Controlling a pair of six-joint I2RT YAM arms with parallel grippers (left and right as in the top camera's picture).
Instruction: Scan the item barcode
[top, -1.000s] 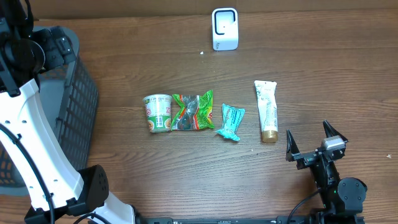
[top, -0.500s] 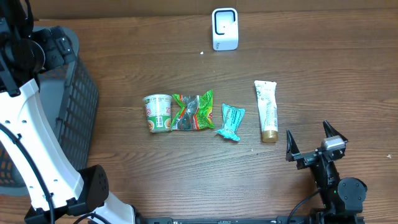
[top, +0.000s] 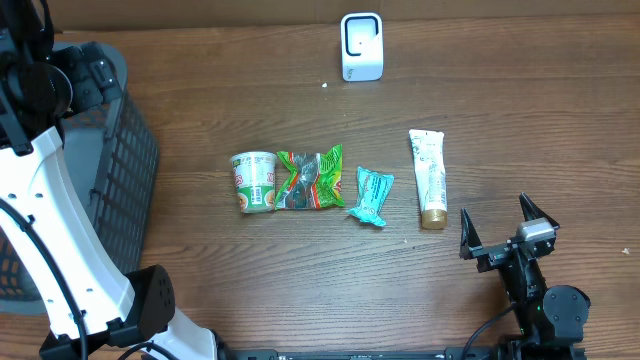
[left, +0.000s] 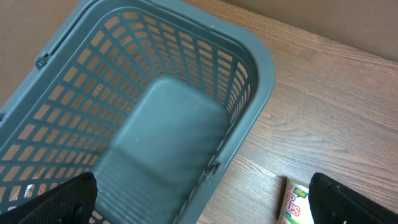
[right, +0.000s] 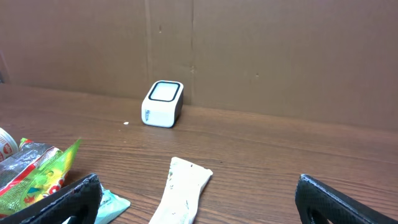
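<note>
Overhead alone shows the whole tube (top: 429, 177).

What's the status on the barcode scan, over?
Left gripper open, above the basket. Right gripper open, empty, near the tube. Nothing picked up yet; barcode scanner stands alone at the far edge. Nothing in the way.

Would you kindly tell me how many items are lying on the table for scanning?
4, in a row: a noodle cup at the left, a green snack bag touching it, a teal packet, then a tube at the right. Part of the basket is out of view.
</note>
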